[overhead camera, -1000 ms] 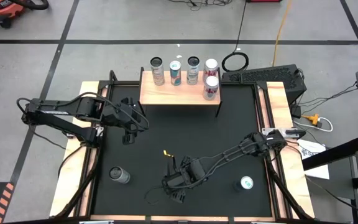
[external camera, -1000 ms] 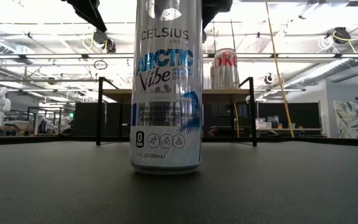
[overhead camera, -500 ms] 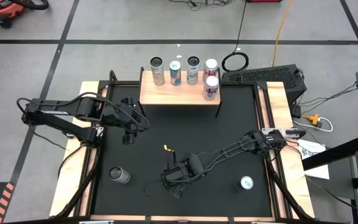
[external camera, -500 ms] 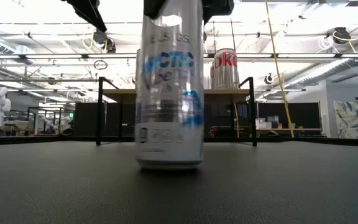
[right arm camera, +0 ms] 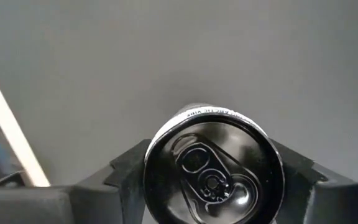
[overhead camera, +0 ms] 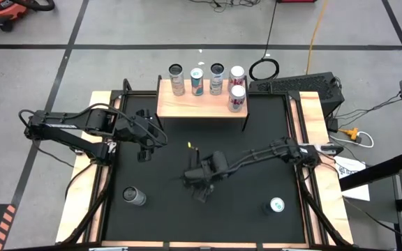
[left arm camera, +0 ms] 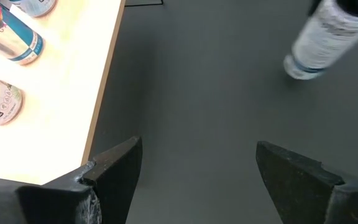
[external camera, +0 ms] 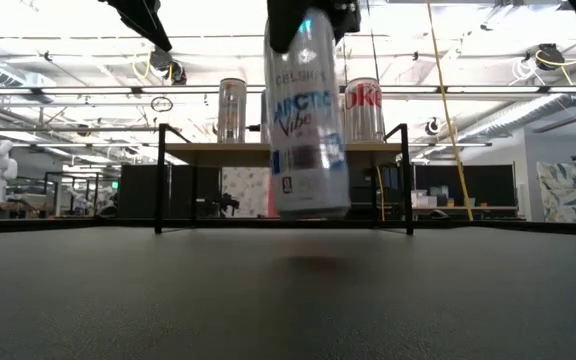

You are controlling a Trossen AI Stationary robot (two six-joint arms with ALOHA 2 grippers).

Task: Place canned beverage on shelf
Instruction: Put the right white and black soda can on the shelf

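Right gripper: my right gripper (right arm camera: 213, 180) is clamped on the top end of the canned beverage, one finger (right arm camera: 129, 168) on each side of its rim.
Canned beverage: a tall white Celsius can (external camera: 308, 120), slightly tilted, hanging clear of the black table mat (external camera: 288, 300); its shadow lies on the mat beneath it. From above it sits near the middle of the table, under my right gripper (overhead camera: 199, 180).
Left gripper: my left gripper (left arm camera: 197, 174) hangs with its fingers spread wide and nothing between them, over the left part of the mat, near the shelf's left end.
Shelf: light-wood board (overhead camera: 197, 104) on thin black legs at the far edge of the table, well apart from the held can.
Shelf contents: five cans (overhead camera: 197, 81), four in a row along the far edge and one just in front of the rightmost.
Loose cans: one dark-topped can (overhead camera: 132, 196) near left on the mat; one light-topped can (overhead camera: 276, 206) near right.
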